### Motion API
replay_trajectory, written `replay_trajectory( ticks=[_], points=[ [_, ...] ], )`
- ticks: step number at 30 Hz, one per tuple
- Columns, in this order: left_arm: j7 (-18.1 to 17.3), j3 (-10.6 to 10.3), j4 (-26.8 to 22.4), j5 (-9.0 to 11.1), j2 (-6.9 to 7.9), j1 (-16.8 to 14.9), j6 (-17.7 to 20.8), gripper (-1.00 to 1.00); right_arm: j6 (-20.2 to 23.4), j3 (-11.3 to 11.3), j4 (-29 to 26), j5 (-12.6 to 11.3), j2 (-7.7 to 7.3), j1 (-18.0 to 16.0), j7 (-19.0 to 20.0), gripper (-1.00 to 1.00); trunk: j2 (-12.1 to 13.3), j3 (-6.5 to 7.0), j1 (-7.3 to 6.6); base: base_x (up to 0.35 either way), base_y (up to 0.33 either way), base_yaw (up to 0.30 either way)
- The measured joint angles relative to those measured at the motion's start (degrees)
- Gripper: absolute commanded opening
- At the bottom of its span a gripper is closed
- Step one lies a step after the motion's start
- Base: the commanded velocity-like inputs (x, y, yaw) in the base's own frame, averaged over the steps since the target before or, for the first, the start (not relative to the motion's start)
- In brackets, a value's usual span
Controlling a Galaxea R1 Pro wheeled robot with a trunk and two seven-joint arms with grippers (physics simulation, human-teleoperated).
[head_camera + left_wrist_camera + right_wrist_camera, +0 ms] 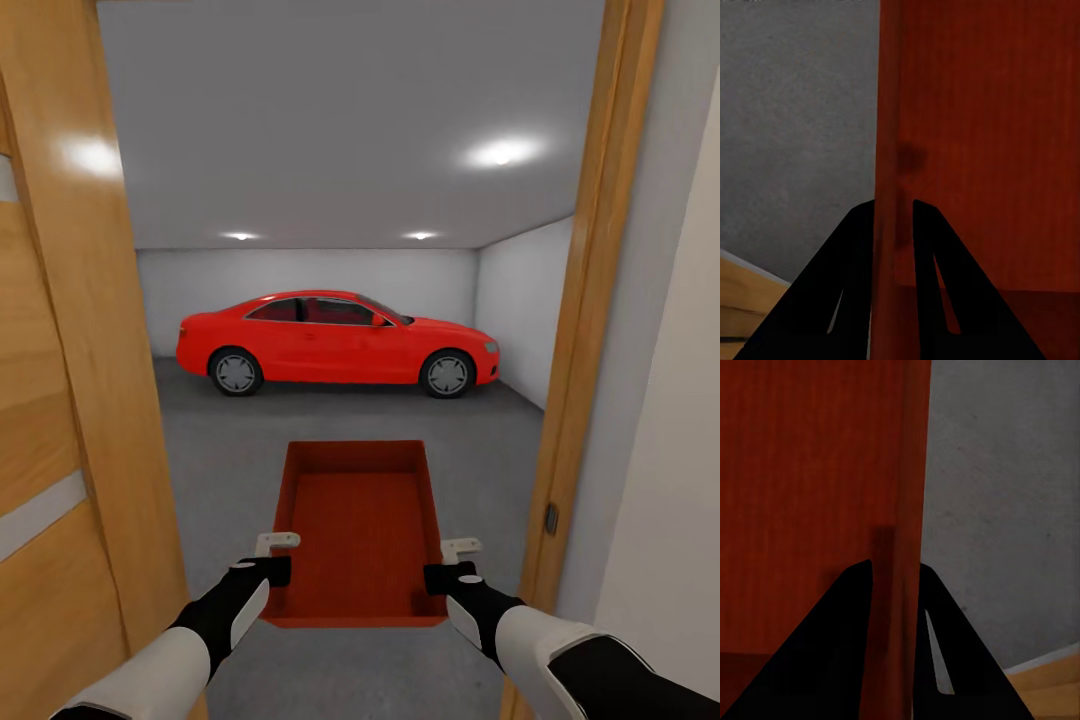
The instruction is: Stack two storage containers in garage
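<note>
The head view looks through a doorway into the garage point(350, 200), a bare room with white-grey walls, a pale ceiling carrying several round lights, and a dark grey, faintly mottled concrete floor point(220, 440). A wooden door point(60, 400) with pale horizontal strips stands open at the left of the view, and a wooden door frame point(585, 320) runs up the right, with a light wall beyond it. A red car point(335, 345) is parked side-on against the far wall, well apart from the robot.

One red-orange storage container point(362, 525) is held out in front of the robot, above the concrete floor and between the two arms, with its open top facing up and its long axis pointing toward the car. It is empty.

The left tool point(268, 572) grips the container's left wall near the near corner; in the left wrist view its two dark fingers point(851, 292) sit one on each side of the thin red wall point(886, 150), pinching it. The right tool point(447, 578) does the same on the right wall; in the right wrist view its fingers point(840, 652) straddle the red wall point(907, 472) and clamp on it. Both wrist views show grey concrete past the container's outer side, and a strip of light wood at the picture's corner.
</note>
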Motion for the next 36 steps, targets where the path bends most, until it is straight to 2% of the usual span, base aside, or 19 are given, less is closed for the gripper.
replay_trajectory(
  ticks=[2,5,10,16,31,32,36],
  points=[
    [0.01,-0.07,0.06,0.09,0.0,0.0,-0.05,-1.0,0.01,0.03,0.01,0.0,-0.01,0.0,0.0,-1.0,-0.01,0.0,-0.01,0.049,0.0,0.0],
    [0.1,-1.55,0.54,1.86,0.09,-0.03,-1.12,-1.0,-0.25,0.22,-0.06,0.06,-0.26,0.03,0.24,-1.0,0.0,0.0,0.0,0.0,0.0,0.0],
    [0.05,-2.43,0.47,2.9,0.48,-0.03,-1.11,-1.0,-0.2,-0.02,-0.09,0.43,0.0,0.04,-0.22,-1.0,0.0,0.0,0.0,0.007,0.0,0.0],
    [0.07,-3.61,0.23,3.95,0.87,-0.03,-1.07,-1.0,-0.3,0.04,-0.08,0.26,0.17,0.05,-0.43,-1.0,0.0,0.0,-0.03,0.232,0.0,0.0],
    [0.03,-3.46,0.19,3.75,0.84,-0.02,-0.97,-1.0,-0.29,-0.24,-0.07,0.49,0.17,0.05,-0.44,-1.0,0.0,-0.01,-0.03,0.319,0.0,0.0],
    [-0.02,-1.09,0.56,1.69,0.22,-0.02,-1.09,-1.0,-0.29,0.13,-0.05,0.3,0.08,0.03,-0.42,-1.0,0.0,0.0,-0.03,0.322,0.0,0.0],
    [-0.05,-0.99,0.6,1.61,0.2,-0.02,-1.09,-1.0,-0.27,0.14,-0.04,0.28,0.09,0.03,-0.4,-1.0,0.0,0.0,-0.03,0.322,0.0,0.0]
  ],
)
